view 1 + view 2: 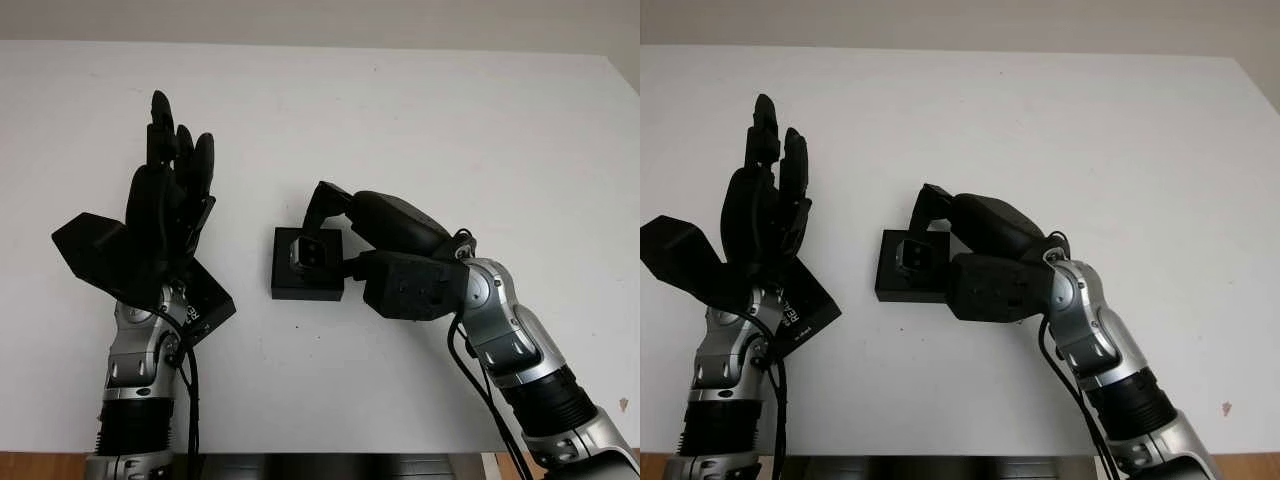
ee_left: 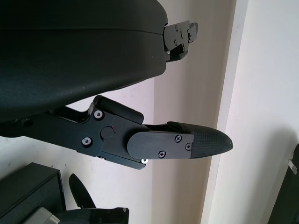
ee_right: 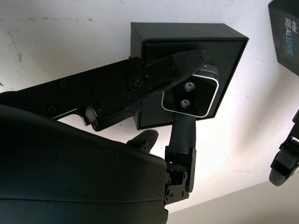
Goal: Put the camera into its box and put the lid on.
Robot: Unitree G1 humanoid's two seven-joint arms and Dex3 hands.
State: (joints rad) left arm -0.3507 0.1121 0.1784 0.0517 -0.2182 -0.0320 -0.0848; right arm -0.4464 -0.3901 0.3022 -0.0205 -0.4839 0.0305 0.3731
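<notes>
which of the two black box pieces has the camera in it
The square black box base at the right hand, holding the silver-edged camera; the black lid by the left hand doesn't.

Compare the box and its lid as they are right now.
The box lies flat on the table, as does the lid, turned at an angle beside the raised left robot hand. The box holds the camera, gripped by the right robot hand; the lid holds nothing. The lid bears white lettering; none is visible on the box. Both are black and square.
</notes>
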